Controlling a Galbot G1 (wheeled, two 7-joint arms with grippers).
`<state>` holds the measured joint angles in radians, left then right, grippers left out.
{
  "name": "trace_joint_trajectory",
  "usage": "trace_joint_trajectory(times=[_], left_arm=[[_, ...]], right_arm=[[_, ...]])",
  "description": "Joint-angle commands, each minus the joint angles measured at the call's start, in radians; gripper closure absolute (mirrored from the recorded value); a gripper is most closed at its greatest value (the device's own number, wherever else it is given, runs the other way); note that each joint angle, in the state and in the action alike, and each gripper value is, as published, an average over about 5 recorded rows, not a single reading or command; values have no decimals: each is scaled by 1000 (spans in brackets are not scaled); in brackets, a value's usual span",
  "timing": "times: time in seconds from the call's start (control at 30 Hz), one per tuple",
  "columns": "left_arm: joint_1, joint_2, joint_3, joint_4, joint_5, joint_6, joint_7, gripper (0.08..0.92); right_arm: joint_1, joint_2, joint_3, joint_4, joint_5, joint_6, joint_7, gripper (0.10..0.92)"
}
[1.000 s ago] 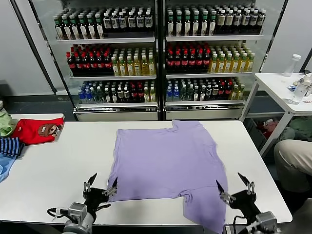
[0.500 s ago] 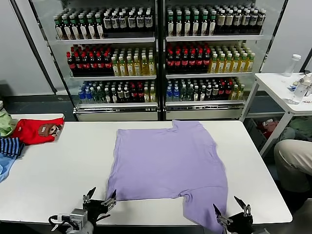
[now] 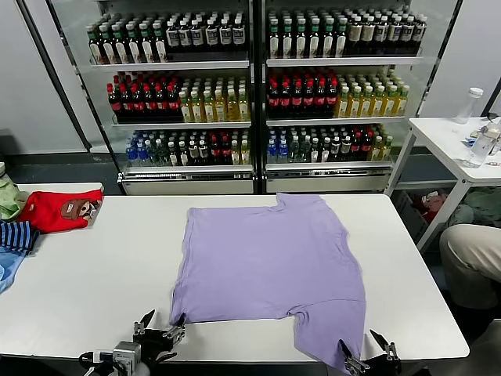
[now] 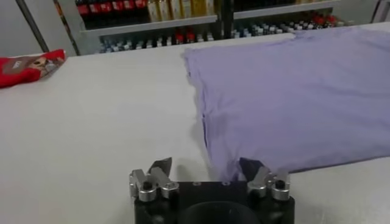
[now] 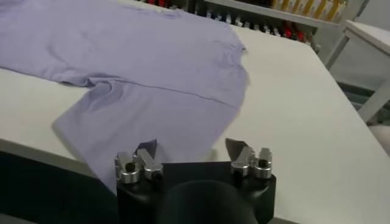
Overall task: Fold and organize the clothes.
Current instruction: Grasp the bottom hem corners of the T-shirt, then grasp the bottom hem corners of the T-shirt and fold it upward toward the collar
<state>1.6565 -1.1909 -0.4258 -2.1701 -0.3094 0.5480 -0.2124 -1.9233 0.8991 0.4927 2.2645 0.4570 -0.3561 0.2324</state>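
While the head view caught both grippers at the table's [image 3: 86, 274] near edge, each wrist view showed its own jaws parted with nothing between them. The left gripper [image 4: 206, 171] hung over the T-shirt's [image 3: 270, 266] near-left hem corner, one finger above bare table, the other above the cloth. The right gripper [image 5: 190, 152] straddled the sleeve that drooped over the near edge. The shirt lay flat, plain side up, from that edge to the far edge. The head and left wrist views showed the red garment [image 3: 59, 210] at the far-left corner and the bottle shelves [image 3: 250, 94] beyond. A second earlier both grippers stood higher, jaws wider.
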Motion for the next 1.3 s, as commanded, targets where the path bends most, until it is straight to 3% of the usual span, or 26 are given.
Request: trace_joint_trajectory(times=[0.03, 0.4, 0.63, 0.83, 1.13, 1.3], left_arm=[[4, -4, 9, 5, -2, 7, 8, 577], [-1, -7, 4, -9, -4, -4, 22, 885], [28, 0, -12, -56, -9, -17, 23, 914], [194, 56, -74, -193, -16, -23, 4, 914], [361, 106, -188, -270, -39, -44, -48, 914], [347, 113, -255, -299, -57, -51, -49, 914]], right_arm=[[-1, 0, -18, -8, 49, -10, 5, 586], [13, -4, -19, -6, 51, 6, -13, 894], [2, -19, 31, 43, 97, -10, -29, 910], [-129, -57, 186, 176, 153, -22, -51, 910], [-217, -46, 238, 306, 127, -30, -58, 910], [-158, -50, 208, 315, 118, -25, -55, 910]])
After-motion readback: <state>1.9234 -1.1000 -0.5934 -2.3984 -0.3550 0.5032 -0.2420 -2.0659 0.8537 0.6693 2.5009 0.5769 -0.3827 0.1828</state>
